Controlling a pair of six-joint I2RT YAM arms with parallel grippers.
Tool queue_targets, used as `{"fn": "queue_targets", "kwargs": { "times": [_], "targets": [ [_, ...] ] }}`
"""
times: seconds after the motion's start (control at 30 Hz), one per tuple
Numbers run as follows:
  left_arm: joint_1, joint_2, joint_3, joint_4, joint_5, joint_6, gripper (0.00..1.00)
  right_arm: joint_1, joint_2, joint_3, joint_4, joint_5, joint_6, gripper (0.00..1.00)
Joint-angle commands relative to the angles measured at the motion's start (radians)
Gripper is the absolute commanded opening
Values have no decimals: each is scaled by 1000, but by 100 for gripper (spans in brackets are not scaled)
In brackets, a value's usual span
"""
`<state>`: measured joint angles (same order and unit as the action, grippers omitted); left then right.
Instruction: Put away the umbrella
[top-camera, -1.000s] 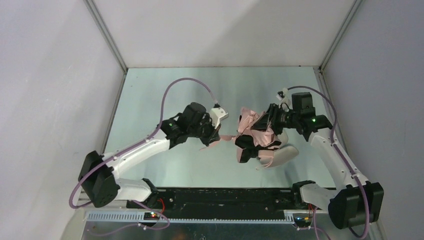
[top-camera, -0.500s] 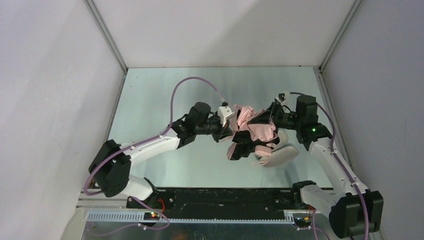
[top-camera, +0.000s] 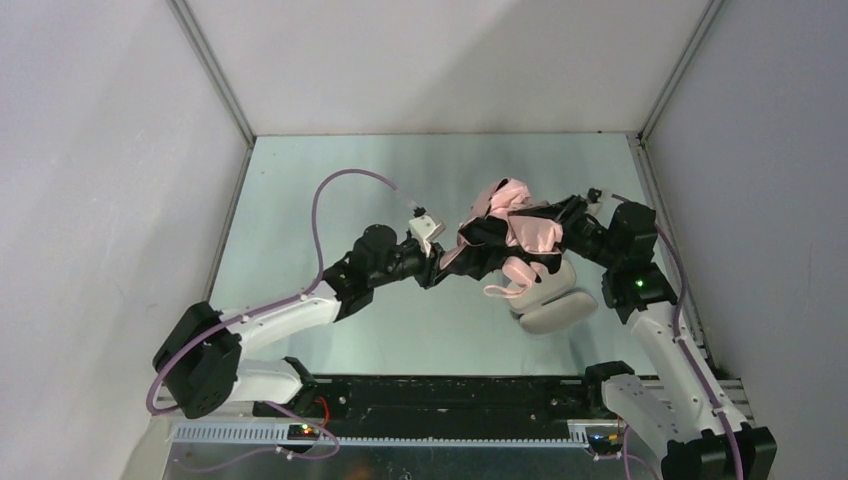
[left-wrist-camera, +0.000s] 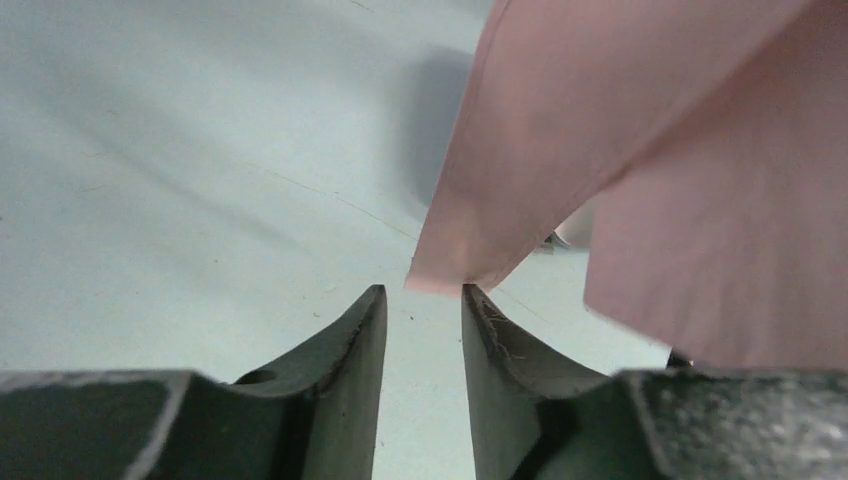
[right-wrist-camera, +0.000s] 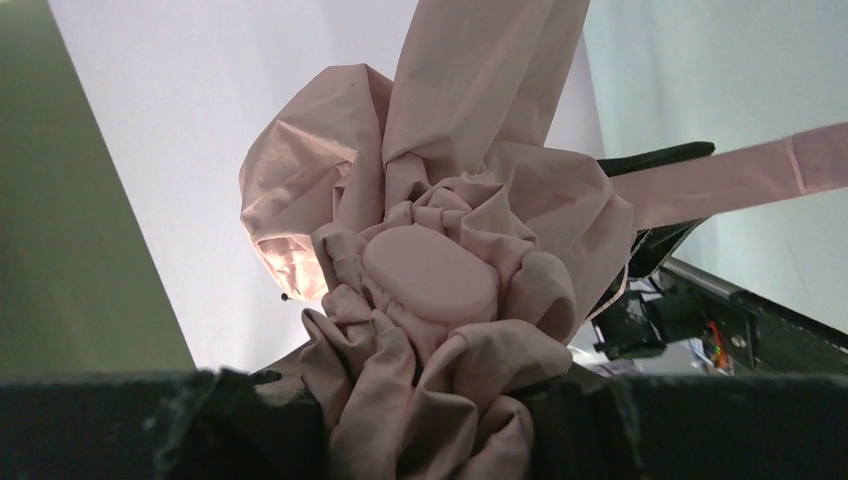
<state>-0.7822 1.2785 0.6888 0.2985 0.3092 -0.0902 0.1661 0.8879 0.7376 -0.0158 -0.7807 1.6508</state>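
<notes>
A compact folding umbrella of pale salmon-pink fabric sits as a crumpled bundle right of centre over the pale grey-green metal surface. It is clamped in the right tool. In the right wrist view, bunched fabric fills the space between that tool's dark fingers, so the right tool is closed on the umbrella. An oval pink end piece faces the camera in the middle of the folds, and a flat pink band stretches off to the right.

The left tool points at the near left edge of the bundle. Its wrist view shows the two fingers set narrowly apart with bare surface visible in the gap. A corner of pink fabric hangs just beyond the tips and is not pinched. The left tool therefore stands slightly parted and holds nothing.

A pale grey-lilac oblong hard case lies on the surface just nearside of the bundle. A pink strap loop hangs down beside the case's left end. Whether the loop touches the case cannot be told.
</notes>
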Motion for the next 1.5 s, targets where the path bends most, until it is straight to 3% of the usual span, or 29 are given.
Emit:
{"fn": "queue_targets", "kwargs": {
  "times": [0.0,0.2,0.37,0.53,0.77,0.93,1.0,1.2,1.27,1.47],
  "targets": [
    [3,-51,-36,107,-106,-42,44,2,-89,-2,-25,176,139,0],
    [0,-122,-124,182,-205,-60,62,3,-148,-12,-41,272,225,0],
    [-44,-137,-178,268,-257,-37,62,36,-185,-12,-40,344,273,0],
    [-61,-106,-227,478,-305,-31,63,94,-199,-12,-19,419,322,0],
    [-99,-5,-153,568,-306,-16,70,179,-205,0,-5,517,344,0],
    [-124,63,-113,638,-329,-22,68,211,-201,8,3,548,353,0],
    [-126,92,-92,651,-340,-25,60,218,-199,8,5,556,357,0],
    [-144,167,-47,681,-331,-31,13,233,-203,9,21,596,370,0],
    [-153,194,-30,691,-319,-36,8,241,-201,9,44,619,375,0],
    [-208,311,40,755,-230,-82,5,301,-155,9,184,704,369,0]
  ]
}}
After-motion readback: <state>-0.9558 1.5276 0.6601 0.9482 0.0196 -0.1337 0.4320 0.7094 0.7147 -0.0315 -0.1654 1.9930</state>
